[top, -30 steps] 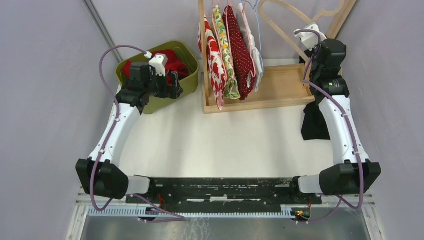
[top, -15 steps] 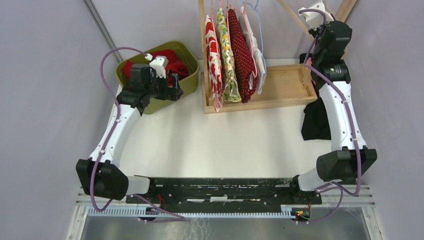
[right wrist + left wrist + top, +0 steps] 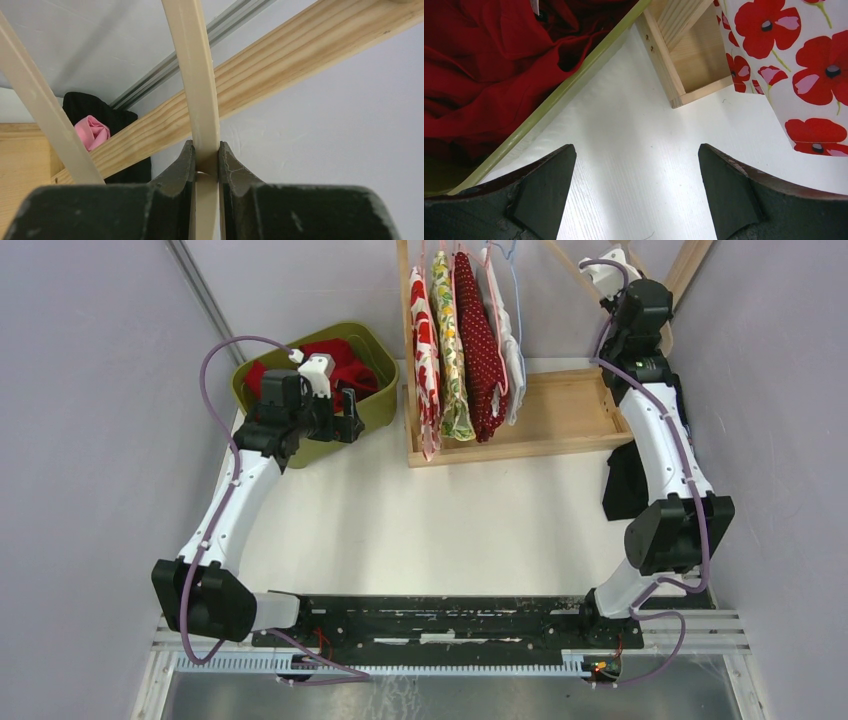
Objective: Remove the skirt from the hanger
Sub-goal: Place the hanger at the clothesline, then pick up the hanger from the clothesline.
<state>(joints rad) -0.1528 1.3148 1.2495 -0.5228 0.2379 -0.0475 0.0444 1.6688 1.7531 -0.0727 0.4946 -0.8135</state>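
A: On the surface (image 3: 450, 530), beside the wooden rack (image 3: 560, 410), the green bin (image 3: 383, 400) holds a red skirt (image 3: 484, 75), I'd judge.
B: Right tool (image 3: 206, 165) pinches the bare hanger (image 3: 197, 75); hold firm, hook squarely. Left tool (image 3: 636, 170) spread wide, empty.

The right arm (image 3: 665, 455) has swung up and back, its elbow now further from the table's near edge. The pale wooden hanger (image 3: 197, 75) clamped in the right gripper (image 3: 206, 150) went with it, and its broad loop has nearly left the overhead view. The row of patterned hanging garments (image 3: 460, 350) has swayed slightly left.
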